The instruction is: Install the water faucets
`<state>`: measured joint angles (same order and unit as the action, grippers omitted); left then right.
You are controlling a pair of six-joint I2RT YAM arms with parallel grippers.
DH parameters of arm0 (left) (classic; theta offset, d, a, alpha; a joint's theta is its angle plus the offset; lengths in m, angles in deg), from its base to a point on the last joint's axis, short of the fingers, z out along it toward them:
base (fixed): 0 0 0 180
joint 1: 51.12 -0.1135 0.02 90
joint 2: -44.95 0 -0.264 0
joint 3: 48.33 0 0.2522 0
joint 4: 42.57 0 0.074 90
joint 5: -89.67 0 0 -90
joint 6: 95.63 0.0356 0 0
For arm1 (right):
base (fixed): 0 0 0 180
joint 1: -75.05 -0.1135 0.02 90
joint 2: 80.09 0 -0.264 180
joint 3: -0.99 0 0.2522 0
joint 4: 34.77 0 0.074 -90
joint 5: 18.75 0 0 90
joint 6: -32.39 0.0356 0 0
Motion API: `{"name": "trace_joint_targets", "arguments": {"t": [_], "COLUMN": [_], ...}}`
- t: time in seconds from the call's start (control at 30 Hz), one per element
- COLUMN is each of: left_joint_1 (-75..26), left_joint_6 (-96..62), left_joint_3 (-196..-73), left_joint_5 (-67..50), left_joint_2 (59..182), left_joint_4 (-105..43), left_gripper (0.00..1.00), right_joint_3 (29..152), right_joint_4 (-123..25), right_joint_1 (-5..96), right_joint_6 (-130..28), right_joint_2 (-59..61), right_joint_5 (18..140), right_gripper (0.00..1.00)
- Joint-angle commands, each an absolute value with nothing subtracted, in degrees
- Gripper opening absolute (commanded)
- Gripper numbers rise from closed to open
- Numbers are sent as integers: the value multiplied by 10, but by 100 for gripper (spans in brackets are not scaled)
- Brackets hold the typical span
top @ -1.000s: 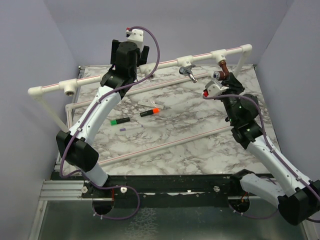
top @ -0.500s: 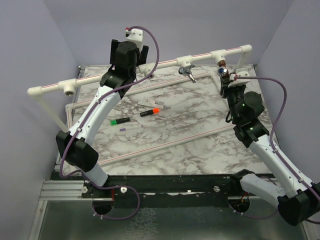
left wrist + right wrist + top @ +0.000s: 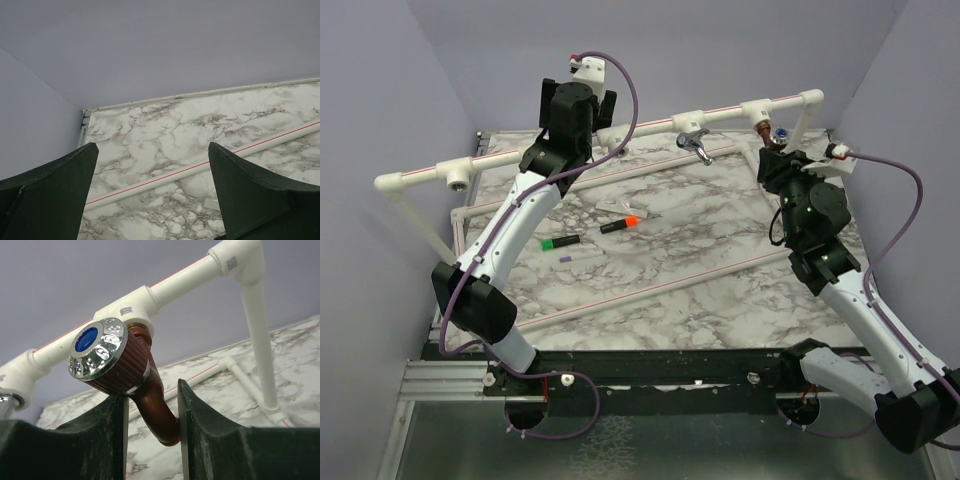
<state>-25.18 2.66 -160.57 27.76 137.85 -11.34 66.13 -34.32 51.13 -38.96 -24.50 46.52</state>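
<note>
Across the last 1 second the right gripper (image 3: pixel 150 407) has rolled at the wrist: its white camera mount (image 3: pixel 835 162) has swung from the left of the fingers to their right, while the fingers stay at the same place under the raised PVC pipe (image 3: pixel 505 158). They sit close together, pinching the spout of the copper faucet (image 3: pixel 147 385), whose threaded end sits in a white tee fitting (image 3: pixel 131 307). We read that roll as threading the tap in, so this install looks under way, though we cannot tell how tight it is. The chrome faucet (image 3: pixel 696 143) already hangs from the neighbouring tee. The left gripper (image 3: pixel 152 147) has not moved; its fingers are spread wide, holding nothing.
</note>
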Motion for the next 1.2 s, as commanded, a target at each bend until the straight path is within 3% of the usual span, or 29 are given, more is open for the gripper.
{"name": "trace_joint_targets", "arguments": {"t": [0.0, 0.27, 0.53, 0.8, 1.17], "left_joint_1": [-219, -219, -219, -219, -219], "left_joint_6": [-12, -12, -11, -12, -12], "left_joint_3": [-1576, -1576, -1577, -1576, -1577], "left_joint_5": [202, 203, 204, 203, 203], "left_joint_2": [1409, 1408, 1408, 1407, 1409], "left_joint_4": [-61, -61, -61, -61, -61], "left_gripper": [93, 93, 93, 93, 93], "right_joint_3": [662, 642, 655, 652, 644], "right_joint_4": [-302, -336, -372, -369, -366], "right_joint_1": [489, 488, 488, 489, 489], "right_joint_6": [21, 261, 275, 202, 117], "right_joint_2": [-256, -255, -255, -267, -296], "right_joint_5": [460, 481, 486, 487, 492], "right_gripper": [0, 0, 2, 47, 67]}}
